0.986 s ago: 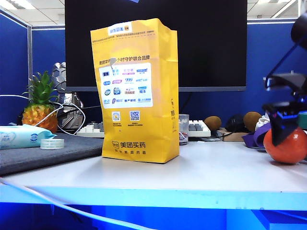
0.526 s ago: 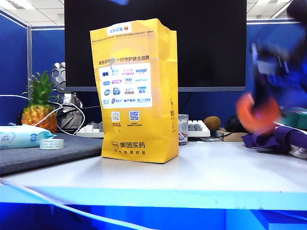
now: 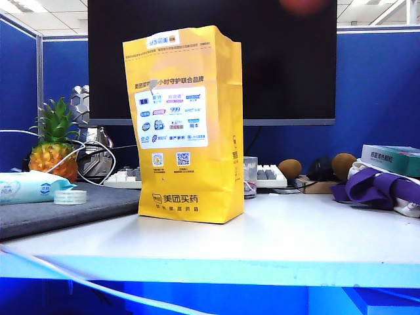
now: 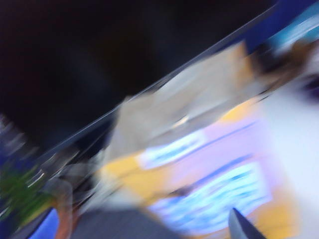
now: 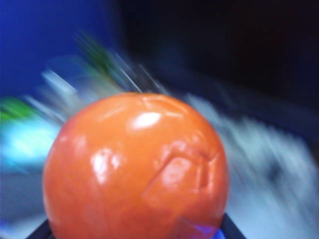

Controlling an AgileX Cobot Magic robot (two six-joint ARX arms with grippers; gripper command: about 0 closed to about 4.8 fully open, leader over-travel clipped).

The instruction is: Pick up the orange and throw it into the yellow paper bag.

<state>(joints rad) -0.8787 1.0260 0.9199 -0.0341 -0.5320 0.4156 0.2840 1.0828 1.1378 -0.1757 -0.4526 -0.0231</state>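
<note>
The yellow paper bag (image 3: 187, 125) stands upright left of the table's middle, its white logo panel facing the exterior camera. In the left wrist view the bag (image 4: 209, 184) is a blur with its open top showing. The orange (image 5: 137, 167), glossy and reddish, fills the right wrist view, and my right gripper (image 5: 134, 234) is shut on it, dark fingers at both sides. In the exterior view the orange (image 3: 302, 5) is only a red smear at the top edge, right of the bag. My left gripper (image 4: 142, 235) is open above the bag's left side; two fingers show.
A pineapple (image 3: 54, 147), a wipes pack (image 3: 29, 187) and a tape roll (image 3: 71, 197) sit at the left on a grey mat (image 3: 79, 210). Two kiwis (image 3: 291, 168), a purple cloth (image 3: 377, 187) and a box lie at the right. A monitor (image 3: 282, 59) stands behind.
My right gripper shut on the orange at the table's right edge and swung it up and leftward, to the top edge of the exterior view. The bag has not moved.
</note>
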